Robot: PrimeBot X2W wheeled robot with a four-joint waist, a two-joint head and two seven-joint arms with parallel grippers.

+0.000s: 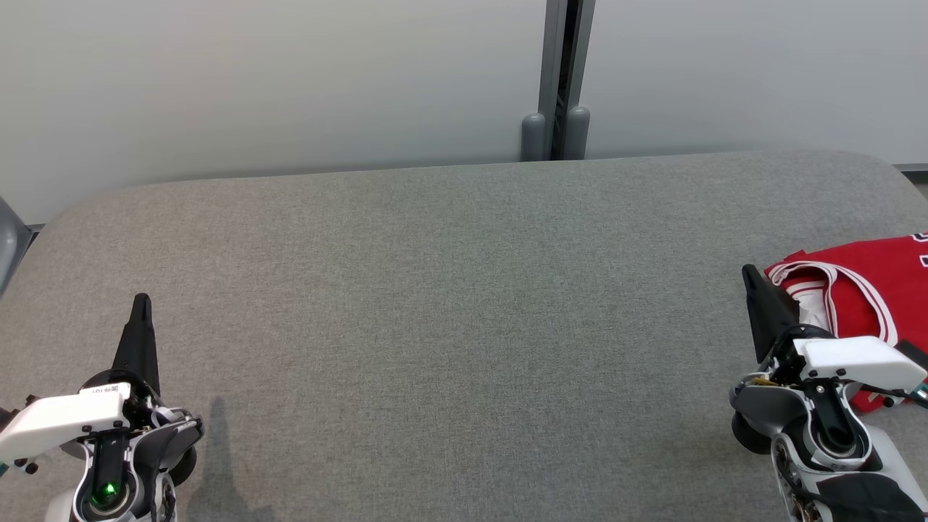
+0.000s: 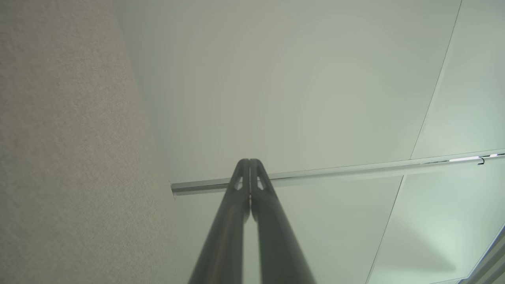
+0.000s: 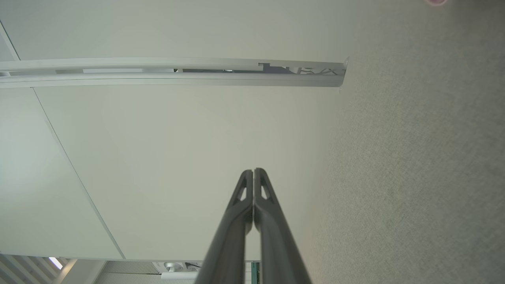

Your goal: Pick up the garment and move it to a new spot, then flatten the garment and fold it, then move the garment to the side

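The garment (image 1: 870,283) is a red jersey with white trim, lying folded at the far right edge of the grey fabric surface (image 1: 464,304) in the head view, partly cut off by the frame. My right gripper (image 1: 751,275) is shut and empty, its tip just left of the garment's near corner. At the lower left my left gripper (image 1: 141,301) is shut and empty, far from the garment. In the left wrist view the left gripper (image 2: 249,161) has its fingers pressed together. In the right wrist view the right gripper (image 3: 253,170) looks the same, pointing at a pale wall.
A pale wall panel with a grey vertical post (image 1: 557,80) stands behind the fabric surface. The surface's rounded back edge runs across the head view. A metal rail (image 3: 173,73) crosses the wall in the right wrist view.
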